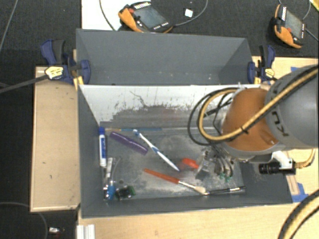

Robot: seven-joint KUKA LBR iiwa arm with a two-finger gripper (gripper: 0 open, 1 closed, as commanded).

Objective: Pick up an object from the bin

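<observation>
My gripper (215,167) hangs low over the right part of the bin floor, under the arm's orange cover. Just to its left lies a small orange object (189,162), close to the gripper or touching it. An orange-handled brush (172,179) lies slanted in front of it, its pale tip pointing toward the gripper. A thin black pen (228,189) rests below the gripper near the front wall. A white and blue toothbrush (157,151) lies diagonally further left.
A purple handle (128,142) lies left of the toothbrush. A blue and white marker (102,146) runs along the left wall. Small green and blue pieces (119,192) sit in the front left corner. The arm and its cables cover the bin's right side.
</observation>
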